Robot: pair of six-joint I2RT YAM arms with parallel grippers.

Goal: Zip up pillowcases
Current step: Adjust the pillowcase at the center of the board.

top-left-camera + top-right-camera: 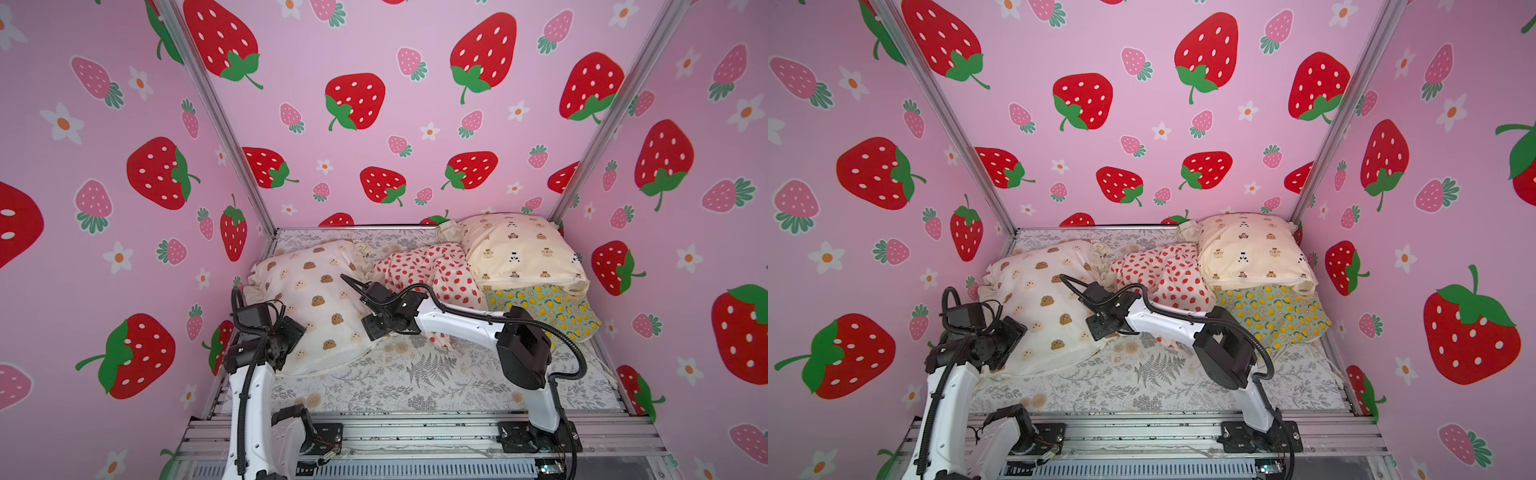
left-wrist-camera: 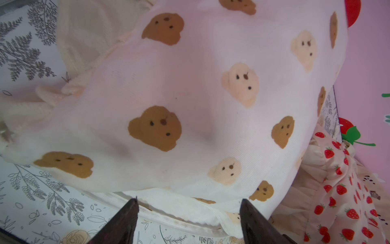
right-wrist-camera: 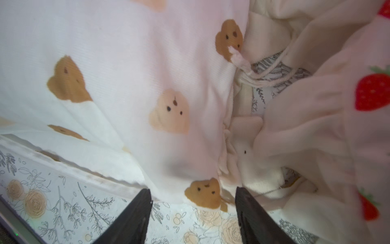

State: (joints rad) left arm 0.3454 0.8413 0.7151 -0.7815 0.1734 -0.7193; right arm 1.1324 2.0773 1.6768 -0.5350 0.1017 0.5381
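Closest to the lens in the left wrist view, the left gripper (image 2: 188,200) has its jaws wide apart. The tips sit at the near hem of the bear-face pillowcase (image 2: 190,95) and clamp nothing. The right gripper (image 3: 193,190) also has its jaws parted. A corner of the same cover, with one brown bear face on it, lies between the tips but is not pinched.

In both top views that plump white cover lies on the left half of the fern-print sheet (image 1: 415,374), with one gripper at each of its near corners. Just to its right is the crumpled strawberry pillowcase (image 1: 436,270), whose cream ruffle touches it. Further right, the small-bear pillowcase (image 1: 519,249) rests on top of the lemon pillowcase (image 1: 544,307) in the far right corner. Pink strawberry-print walls (image 1: 374,62) enclose everything.
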